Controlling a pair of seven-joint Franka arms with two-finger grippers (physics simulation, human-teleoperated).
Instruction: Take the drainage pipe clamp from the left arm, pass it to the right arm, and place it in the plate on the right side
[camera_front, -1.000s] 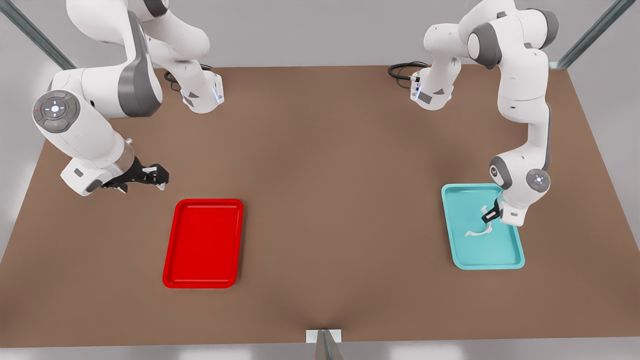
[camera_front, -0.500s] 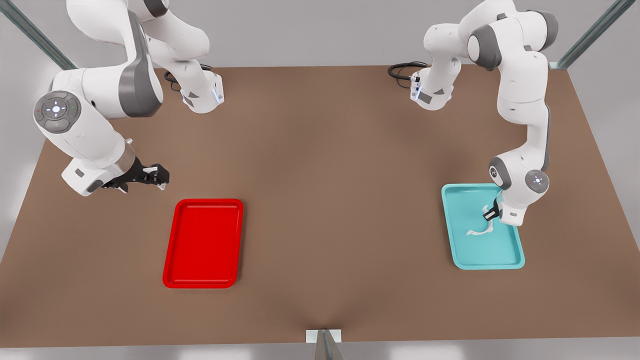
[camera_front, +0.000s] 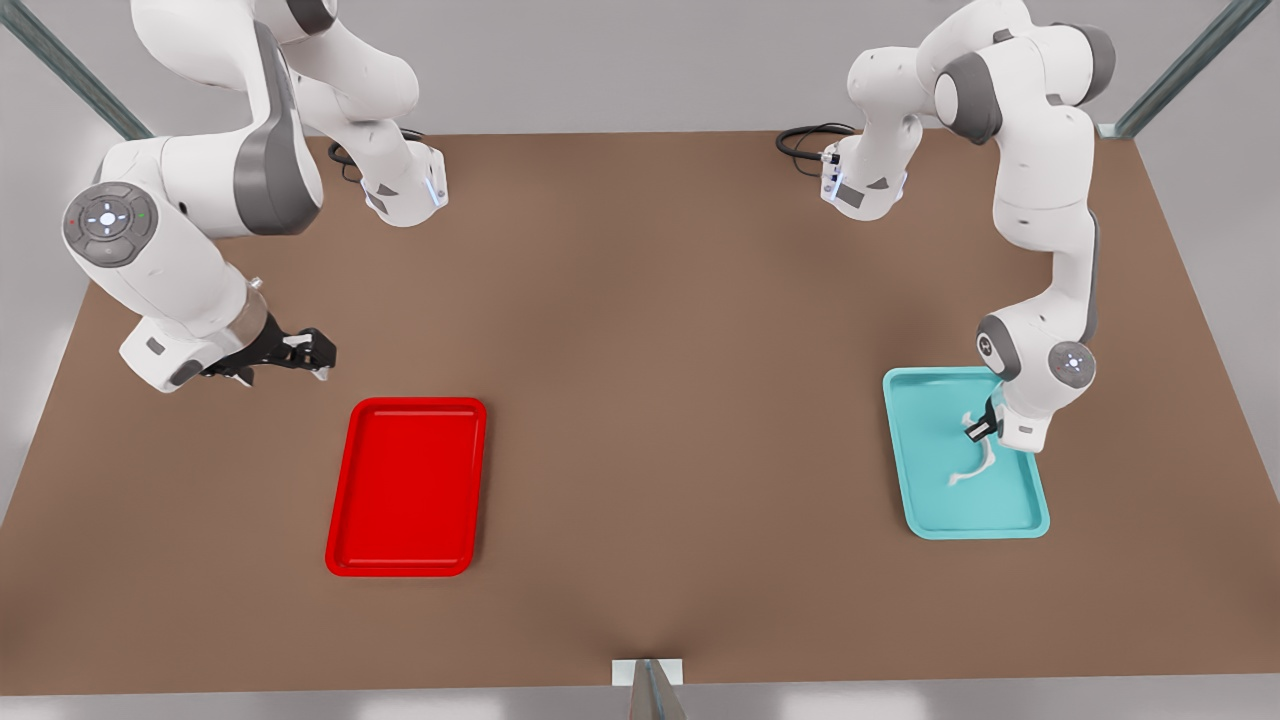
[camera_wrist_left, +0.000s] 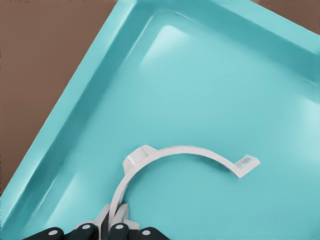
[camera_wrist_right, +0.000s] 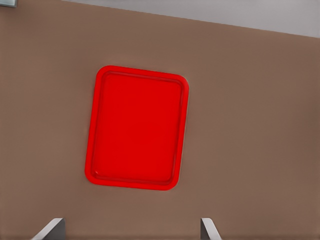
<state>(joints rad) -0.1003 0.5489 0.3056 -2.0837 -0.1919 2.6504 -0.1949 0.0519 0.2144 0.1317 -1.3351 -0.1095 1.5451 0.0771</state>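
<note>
Front view frames placed the drainage pipe clamp (camera_front: 973, 466) over the teal tray (camera_front: 925, 500), on the front view's right side of the table. It was seen in the left wrist view as a thin white half-ring (camera_wrist_left: 170, 160) with a flat tab at its free end, one end being pinched between the pressed-together fingers of the left gripper (camera_wrist_left: 114, 220). Whether the free end was touching the tray floor could not be told. The left gripper (camera_front: 982, 428) was carried low over that tray by the left arm (camera_front: 1045, 250), a white jointed arm with grey bands.

The red plate (camera_front: 407, 487) was laid flat on the front view's left side, well apart from the teal tray, and was shown bare in the right wrist view (camera_wrist_right: 136, 127). The right gripper (camera_front: 310, 352) was held above the table near the plate's far corner by the right arm (camera_front: 180, 270); its fingertips (camera_wrist_right: 50, 229) were seen spread apart, with nothing between them.

No readable writing or brand marks could be made out. The table (camera_front: 640, 350) was a plain matte brown surface, backed by a pale grey wall (camera_front: 620, 60) with metal frame struts (camera_front: 1180, 70) at the corners. A black cable (camera_front: 805, 140) was coiled by the left arm's base.
</note>
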